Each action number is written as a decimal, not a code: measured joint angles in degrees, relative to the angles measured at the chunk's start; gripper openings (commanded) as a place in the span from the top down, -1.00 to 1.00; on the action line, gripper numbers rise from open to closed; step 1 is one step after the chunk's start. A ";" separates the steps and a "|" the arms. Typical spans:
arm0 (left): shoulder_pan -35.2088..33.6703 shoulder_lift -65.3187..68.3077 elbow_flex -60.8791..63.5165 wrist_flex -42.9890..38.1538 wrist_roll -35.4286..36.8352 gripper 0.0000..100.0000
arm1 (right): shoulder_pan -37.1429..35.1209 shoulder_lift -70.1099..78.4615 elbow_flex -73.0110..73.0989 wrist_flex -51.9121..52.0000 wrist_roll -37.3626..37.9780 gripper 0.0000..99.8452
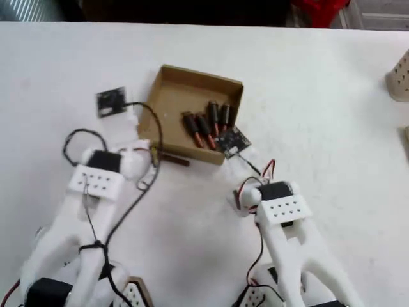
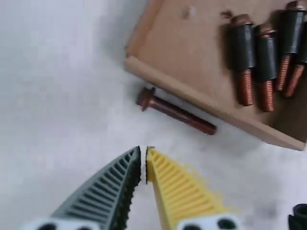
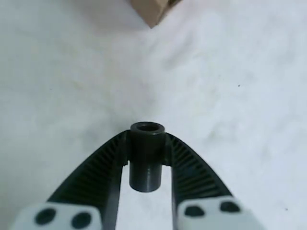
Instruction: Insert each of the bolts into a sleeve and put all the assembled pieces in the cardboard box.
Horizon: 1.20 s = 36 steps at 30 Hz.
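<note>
Four in the box, one pair to go!

Four sleeved bolts (image 1: pixel 208 123) lie in the cardboard box (image 1: pixel 201 74). The last bolt (image 2: pixel 175 111) lies bare on the desk (image 1: pixel 319 96), just outside the box's near wall. My left pincer (image 2: pixel 145 151) is pinched together and empty, tips aimed at that bolt and just short of it. My right pincer (image 3: pixel 146 138) clamps a sleeve (image 3: pixel 146 160) off the box's near right corner. Left, I reckon: mate them, drop them in.
</note>
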 measured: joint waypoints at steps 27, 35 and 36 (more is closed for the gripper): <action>10.46 22.95 -4.66 -25.49 19.60 0.89 | 1.14 -0.18 2.02 -3.16 0.00 0.97; 10.73 31.74 -6.59 -29.10 22.07 0.89 | 1.14 -0.18 2.02 -3.25 0.00 0.97; 10.73 32.26 -7.03 -29.10 22.15 0.89 | 1.14 -0.18 2.02 -3.25 0.00 0.97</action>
